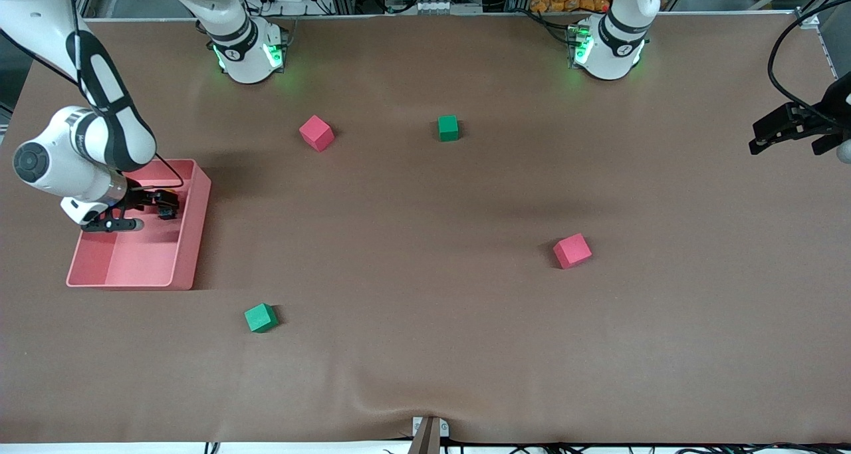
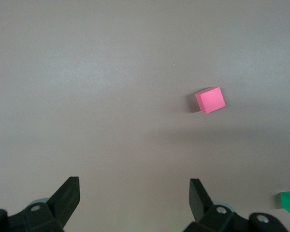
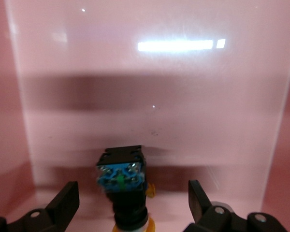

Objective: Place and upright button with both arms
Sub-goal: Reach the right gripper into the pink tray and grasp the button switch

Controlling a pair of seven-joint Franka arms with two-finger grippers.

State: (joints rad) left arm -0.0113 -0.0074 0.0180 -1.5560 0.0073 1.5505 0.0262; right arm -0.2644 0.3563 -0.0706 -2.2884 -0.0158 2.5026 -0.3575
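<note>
Button [image 3: 123, 186]: lies on the floor of the pink tray [image 1: 189, 241], betw. the right gripper's fingers but not touched; black body w/ blue end faces the wrist cam, orange cap peeks out underneath. Partly hidden by the gripper in front view.
Right gripper [image 1: 149, 208]: down inside the tray, at the right arm's end of the table; jaws spread wide, nothing gripped.
Left gripper [image 1: 774, 131]: up in the air over the table edge at the left arm's end; jaws spread wide, empty; arm waits.
Pink cubes: one [image 1: 316, 133] near the right arm's base, one [image 1: 572, 250] mid-table toward the left arm's end.
Green cubes: one [image 1: 448, 127] beside the first pink cube, one [image 1: 260, 318] nearer front cam than the tray.
Table [image 1: 425, 347]: brown cover.
</note>
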